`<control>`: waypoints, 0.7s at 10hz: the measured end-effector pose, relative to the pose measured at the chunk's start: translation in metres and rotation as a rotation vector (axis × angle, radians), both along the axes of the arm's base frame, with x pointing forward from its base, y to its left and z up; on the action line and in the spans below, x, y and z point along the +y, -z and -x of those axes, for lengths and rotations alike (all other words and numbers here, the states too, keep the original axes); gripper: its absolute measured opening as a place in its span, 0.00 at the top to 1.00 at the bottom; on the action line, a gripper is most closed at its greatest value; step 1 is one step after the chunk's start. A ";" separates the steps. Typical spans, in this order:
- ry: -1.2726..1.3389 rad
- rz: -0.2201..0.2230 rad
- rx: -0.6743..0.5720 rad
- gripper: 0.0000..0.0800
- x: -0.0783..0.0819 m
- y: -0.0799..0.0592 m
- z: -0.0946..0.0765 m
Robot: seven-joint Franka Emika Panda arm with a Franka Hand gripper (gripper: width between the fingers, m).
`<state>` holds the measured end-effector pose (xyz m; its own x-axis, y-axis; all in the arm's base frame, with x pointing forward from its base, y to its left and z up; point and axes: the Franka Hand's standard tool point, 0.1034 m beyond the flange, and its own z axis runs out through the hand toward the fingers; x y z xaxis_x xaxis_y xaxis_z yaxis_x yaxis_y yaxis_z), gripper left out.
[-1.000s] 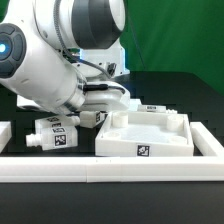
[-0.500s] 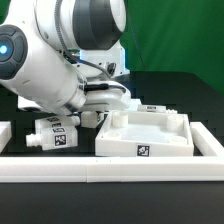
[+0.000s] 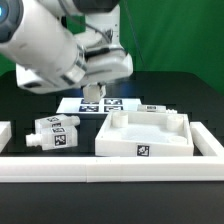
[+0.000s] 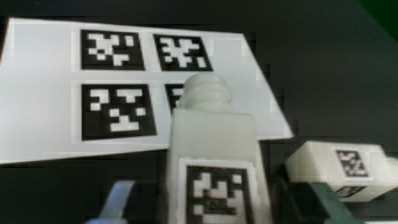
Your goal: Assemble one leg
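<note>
My gripper (image 3: 95,88) hangs above the marker board (image 3: 118,103) and is shut on the leg (image 3: 95,96), a small white block with a black-and-white marker on its face. In the wrist view the leg (image 4: 217,150) sits between my gripper's (image 4: 210,200) two fingers. Its narrower rounded tip points away from the camera, over the marker board (image 4: 54,90). The leg is held clear of the table. The large white walled tray-like part (image 3: 140,151) lies just beyond the front rail, towards the exterior view's right.
A longer white marked piece with a knobbed end (image 3: 55,133) lies to the exterior view's left of the tray. Another small white marked block (image 3: 151,108) sits behind the tray and shows in the wrist view (image 4: 343,160). A white rail (image 3: 110,173) runs along the front.
The arm has risen from low beside the tray. The leg has come up with it.
</note>
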<state>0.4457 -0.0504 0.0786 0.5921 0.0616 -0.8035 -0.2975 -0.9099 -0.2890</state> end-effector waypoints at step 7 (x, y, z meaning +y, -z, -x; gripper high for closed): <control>-0.006 0.062 -0.261 0.65 0.005 0.004 -0.027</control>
<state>0.4726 -0.0453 0.0746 0.7796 0.0210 -0.6260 -0.2152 -0.9296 -0.2992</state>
